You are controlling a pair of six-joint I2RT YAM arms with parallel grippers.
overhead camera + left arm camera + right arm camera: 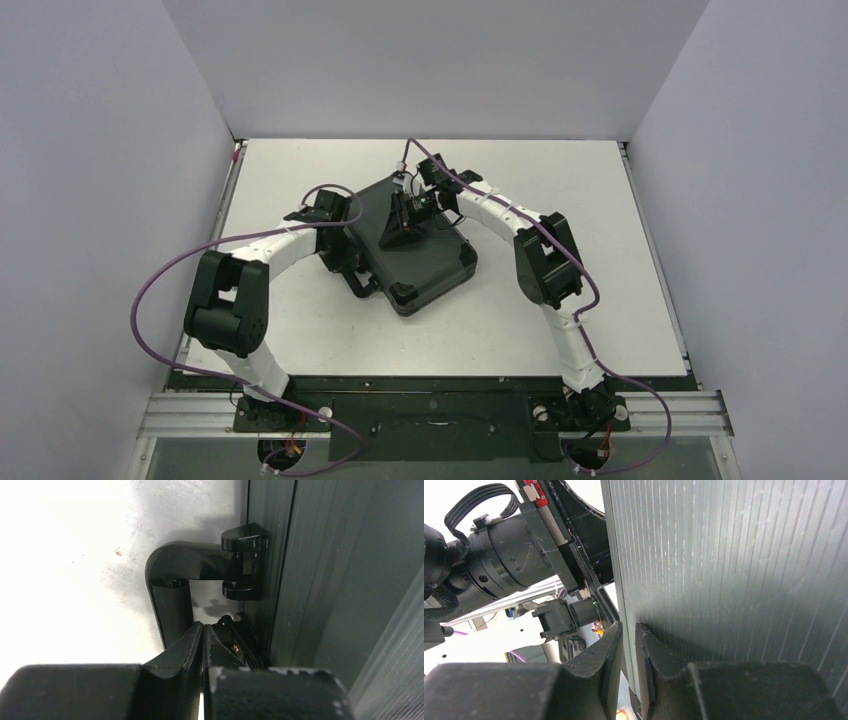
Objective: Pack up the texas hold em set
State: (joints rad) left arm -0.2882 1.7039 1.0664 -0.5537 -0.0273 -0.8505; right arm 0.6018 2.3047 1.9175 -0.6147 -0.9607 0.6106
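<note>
The briefcase (432, 262) lies flat near the middle of the white surface (560, 300), turned at a slant, with one corner toward the arm bases. Its black shell shows fine ribs across the panels and darker caps at the corners. The handle (172, 605) sticks out from the side that faces the left arm. It is a glossy black bar, bent at the end and pinned into a hinge bracket (245, 560) on the ribbed wall. The pictures do not show whether the lid is fully down or slightly ajar.

The left tool (202, 630) sits low beside that wall, its two fingers pressed flat together with nothing between them. Its tips are just beside the near end of the handle; whether they touch it I cannot tell.

The right tool (629, 630) reaches in from the far right, over the top of the case. Its fingers stand very narrow, their tips against the top of the lid, short of its edge, and they pinch nothing. In the right wrist view, the left arm's wrist (499, 555) shows just past the same edge.

Both arms curve inward from their bases at the near edge of the surface. A purple cable (150, 290) loops along the left arm.
</note>
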